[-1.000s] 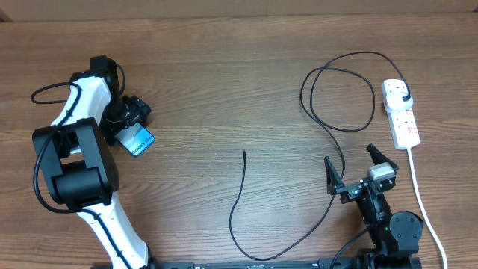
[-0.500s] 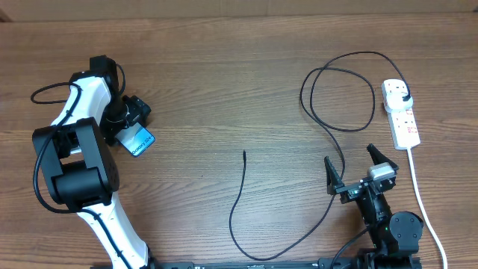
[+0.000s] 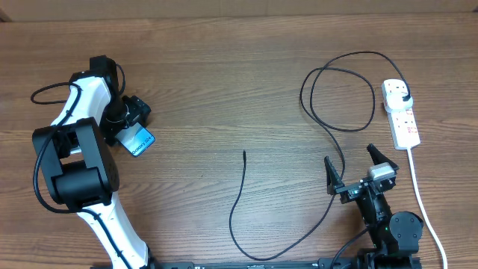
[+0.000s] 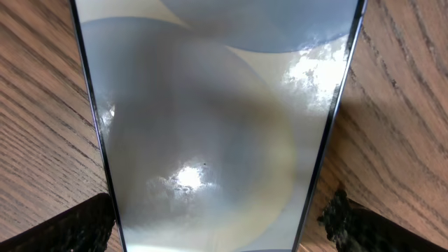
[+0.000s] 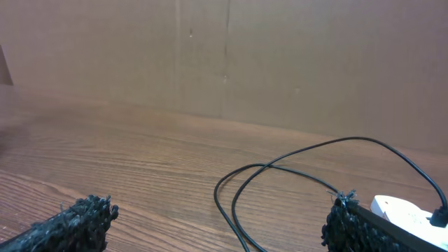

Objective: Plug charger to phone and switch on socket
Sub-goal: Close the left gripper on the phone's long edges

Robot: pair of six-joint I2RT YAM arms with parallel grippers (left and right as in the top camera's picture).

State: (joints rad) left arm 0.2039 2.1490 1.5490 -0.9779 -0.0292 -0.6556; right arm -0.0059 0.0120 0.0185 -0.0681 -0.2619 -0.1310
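The phone point(image 3: 139, 142), light blue, lies flat on the wooden table at the left and fills the left wrist view point(image 4: 210, 126). My left gripper point(image 3: 133, 133) is open, with a finger on each side of the phone point(image 4: 220, 217) and a small gap at the right finger. The charger, a thin black cable point(image 3: 321, 104), loops from its plug in the white socket strip point(image 3: 404, 123) to its free tip point(image 3: 244, 153) mid-table. My right gripper point(image 3: 352, 168) is open and empty, near the front edge point(image 5: 220, 217). The cable loop point(image 5: 280, 168) and the socket's end point(image 5: 399, 208) lie ahead of it.
The socket's thick white cord point(image 3: 420, 198) runs down the right side past the right arm to the front edge. A cardboard wall point(image 5: 224, 56) stands behind the table. The left arm's white body point(image 3: 75, 149) covers the left front area.
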